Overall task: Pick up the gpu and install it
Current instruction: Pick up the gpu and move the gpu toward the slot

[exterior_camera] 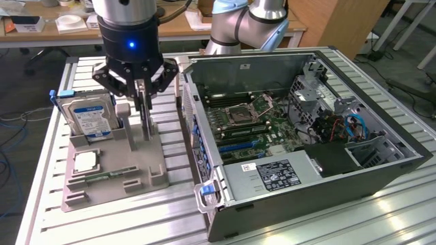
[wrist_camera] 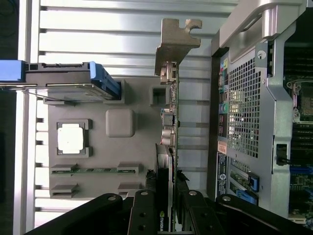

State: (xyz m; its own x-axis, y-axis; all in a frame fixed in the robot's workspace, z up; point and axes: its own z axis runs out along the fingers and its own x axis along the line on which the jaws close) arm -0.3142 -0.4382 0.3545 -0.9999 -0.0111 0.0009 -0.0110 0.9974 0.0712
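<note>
Fingers (wrist_camera: 145, 211) clamped the thin green silver-bracketed gpu card (wrist_camera: 171, 120) at its grey plastic holder (wrist_camera: 98, 149); installation in the open black computer case (wrist_camera: 244, 112) was not yet done.

A silver ribbed aluminium worktable with long slots (exterior_camera: 381, 214) fills the near ground, and overhead light glints off its rails at the exterior view's right. Behind it stands a long light-wood desk (exterior_camera: 184, 28) strewn with small white boxes and papers (exterior_camera: 71, 23). A tall brown wooden cabinet (exterior_camera: 340, 23) sits just beside the desk. The grey floor (exterior_camera: 419, 61) carries dark trailing cables, and thin blue cable (exterior_camera: 8, 153) loops at the exterior view's left.
</note>
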